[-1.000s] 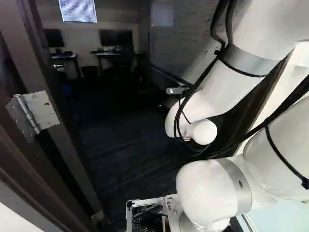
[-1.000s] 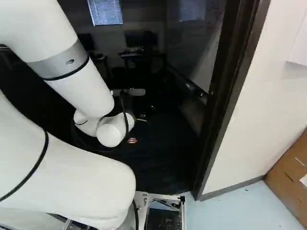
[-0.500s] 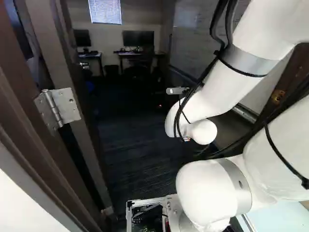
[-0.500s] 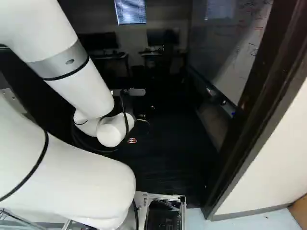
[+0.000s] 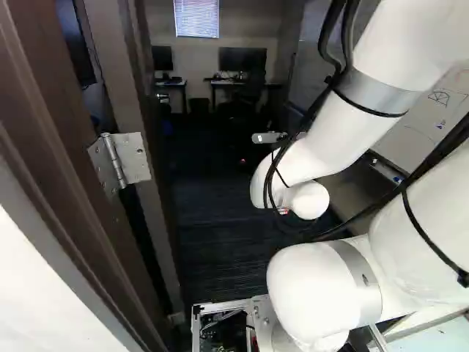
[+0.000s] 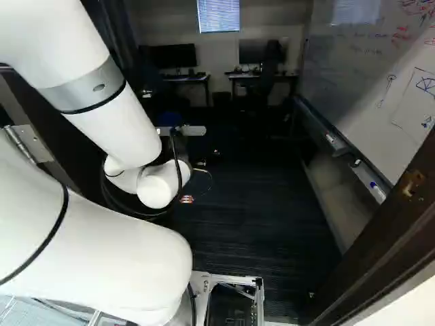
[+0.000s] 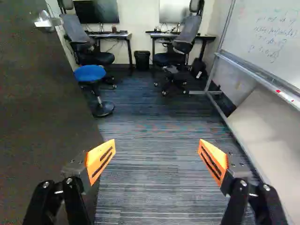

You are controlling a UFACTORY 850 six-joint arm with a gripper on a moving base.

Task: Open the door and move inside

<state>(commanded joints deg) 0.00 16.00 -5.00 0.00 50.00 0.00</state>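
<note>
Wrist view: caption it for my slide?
Open pincer between dark door and whiteboard, blue stool and two desks ahead.

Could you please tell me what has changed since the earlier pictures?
The moving base has moved, turning left: the silver metal door hinge and pale-blinded window shift rightward in the left base view. The white arm keeps its pose; the black, orange-padded claw is open.

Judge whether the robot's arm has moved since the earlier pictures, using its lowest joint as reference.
No: in the left base view the arm stands unchanged against its lowest joint. The base has moved, so the hinge sits farther right.
</note>
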